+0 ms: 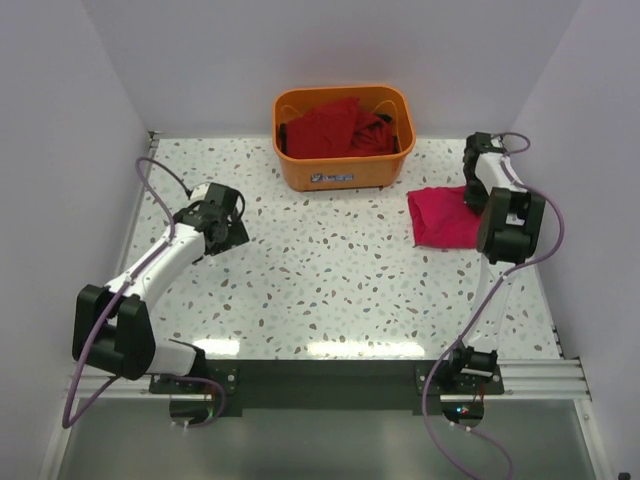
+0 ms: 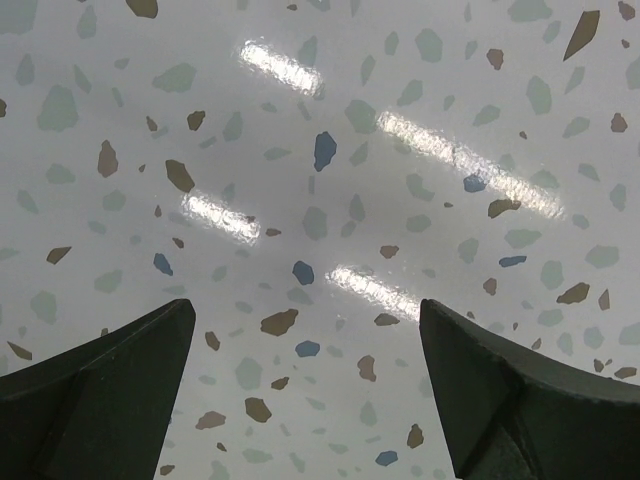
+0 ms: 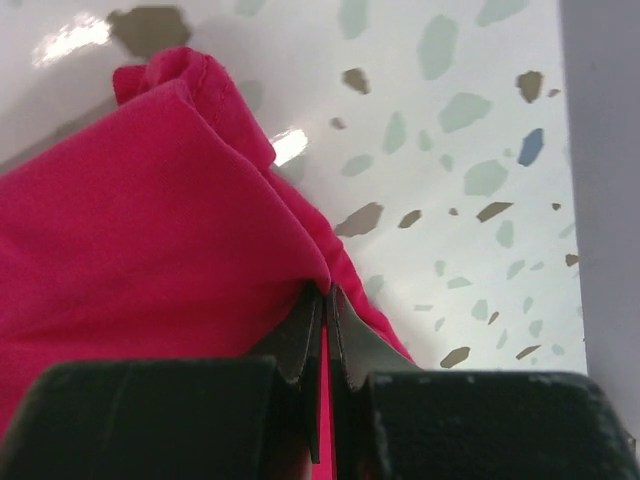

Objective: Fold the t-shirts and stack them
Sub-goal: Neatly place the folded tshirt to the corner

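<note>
Right gripper [image 3: 325, 295]: jaws pressed to a thin slit, pinching a fold at the edge of the crimson t-shirt [image 3: 150, 230]. A sliver of the cloth shows between the fingertips.

Crimson t-shirt [image 1: 441, 217]: lies as a folded, roughly square bundle on the far right part of the table [image 1: 330, 270]. Its right edge meets the right gripper [image 1: 469, 196], and the rest spreads away to that gripper's left (seen from the wrist, the cloth fills the left side and bare tabletop [image 3: 450, 150] the right).

Left gripper [image 2: 305, 310]: fingers [image 2: 100, 390] spread wide with nothing between them, only speckled table [image 2: 320, 150] beneath.

Left gripper, position [image 1: 230, 215]: over the left side of the table, well apart from the crimson t-shirt.

Darker red t-shirts [image 1: 335, 128]: heaped loosely inside the orange basket [image 1: 343, 172], neither gripper touching them.

Orange basket: at the far middle of the table. Its right front corner is near the crimson t-shirt, though the two do not touch.
</note>
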